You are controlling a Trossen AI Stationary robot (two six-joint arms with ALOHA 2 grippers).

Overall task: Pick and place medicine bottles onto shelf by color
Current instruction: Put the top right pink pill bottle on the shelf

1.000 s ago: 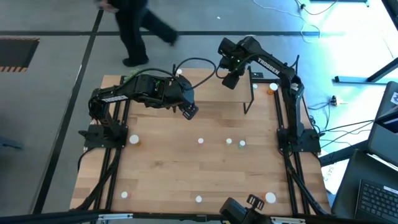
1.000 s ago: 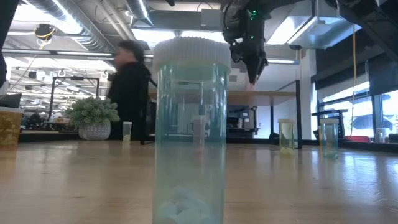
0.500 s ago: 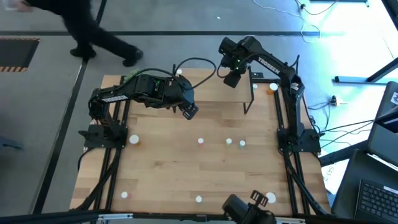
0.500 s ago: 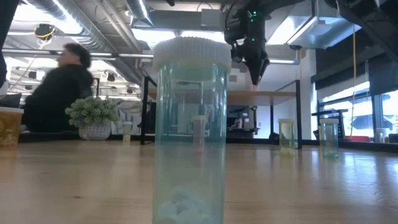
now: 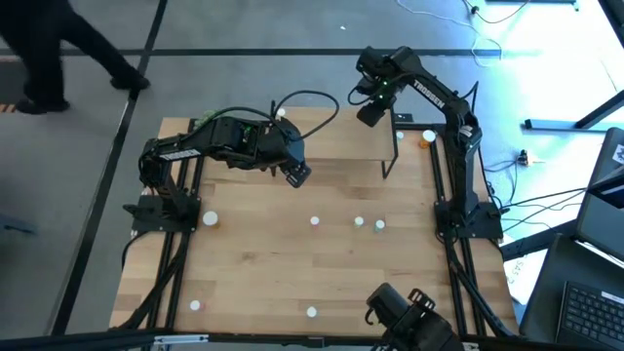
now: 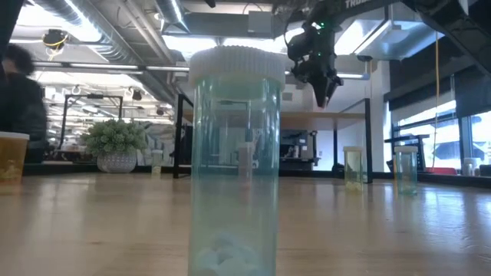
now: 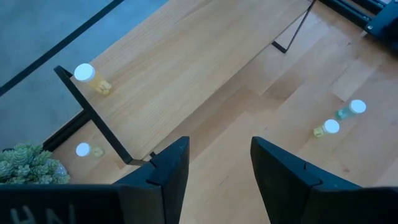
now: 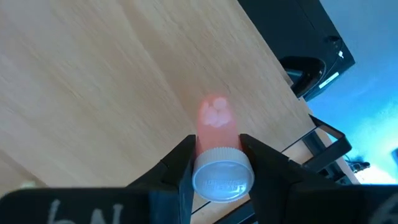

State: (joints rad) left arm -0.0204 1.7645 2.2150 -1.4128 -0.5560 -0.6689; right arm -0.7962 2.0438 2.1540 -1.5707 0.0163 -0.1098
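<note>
Shelf [image 5: 336,136], right pincer [image 8: 216,163] clamping pink bottle [image 8: 214,127], shifted farther right above it

One camera looks straight down on the table [image 5: 292,253]; another sits at tabletop level, a bottle [image 6: 234,161] close at twelve o'clock. Both wrist cameras overlook the shelf [image 7: 186,62].

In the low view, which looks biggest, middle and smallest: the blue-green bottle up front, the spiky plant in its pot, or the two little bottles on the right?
1. The blue-green bottle: it looks huge, but mostly because it stands closest to the camera.
2. The spiky plant.
3. The yellowish bottle and pale green bottle: they look about alike, so no ranking between them.
</note>
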